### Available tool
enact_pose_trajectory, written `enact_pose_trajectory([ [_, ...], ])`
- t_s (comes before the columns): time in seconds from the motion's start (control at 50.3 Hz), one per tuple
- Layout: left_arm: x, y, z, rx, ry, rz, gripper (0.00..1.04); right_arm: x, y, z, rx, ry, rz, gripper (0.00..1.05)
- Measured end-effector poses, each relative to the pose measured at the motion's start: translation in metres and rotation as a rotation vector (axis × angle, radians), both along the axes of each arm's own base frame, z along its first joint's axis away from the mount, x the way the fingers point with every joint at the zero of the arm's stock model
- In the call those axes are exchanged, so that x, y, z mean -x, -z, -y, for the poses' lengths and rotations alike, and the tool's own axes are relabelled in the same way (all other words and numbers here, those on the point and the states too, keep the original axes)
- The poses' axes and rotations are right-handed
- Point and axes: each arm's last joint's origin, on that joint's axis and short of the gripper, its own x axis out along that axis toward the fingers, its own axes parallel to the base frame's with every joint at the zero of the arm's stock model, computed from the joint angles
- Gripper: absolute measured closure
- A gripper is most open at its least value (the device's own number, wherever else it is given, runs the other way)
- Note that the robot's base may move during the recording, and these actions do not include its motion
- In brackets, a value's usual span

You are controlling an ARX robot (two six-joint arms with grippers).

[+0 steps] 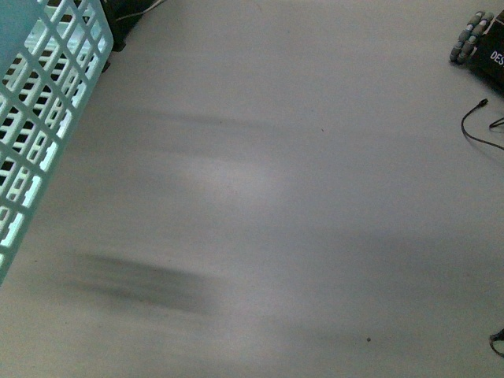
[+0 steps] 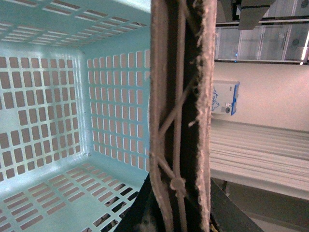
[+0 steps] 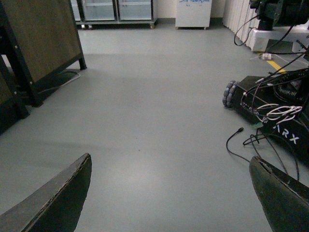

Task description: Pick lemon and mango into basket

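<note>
The left tool is closed on the teal wall of the basket, with its frayed pads pressed against either side. Beyond the pads, the left wrist view looks into the teal slotted interior. In the front view the basket shows at the far left edge, tilted, over the grey floor. The right tool hangs open, fingers spread wide with only floor between them. A black wheeled base and a loose cable lie to its right

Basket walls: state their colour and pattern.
Light teal basket, gridded with rectangular slots; best in the left wrist view.
</note>
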Motion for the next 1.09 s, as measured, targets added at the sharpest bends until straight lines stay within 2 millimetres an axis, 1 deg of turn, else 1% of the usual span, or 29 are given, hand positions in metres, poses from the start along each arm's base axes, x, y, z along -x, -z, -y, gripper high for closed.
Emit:
enact_pose_trajectory([
  [1.093,-0.0005,0.0008,0.0001,0.012,0.006,-0.006,0.98,0.0,0.0,0.0,0.0,0.0,0.0,0.09],
])
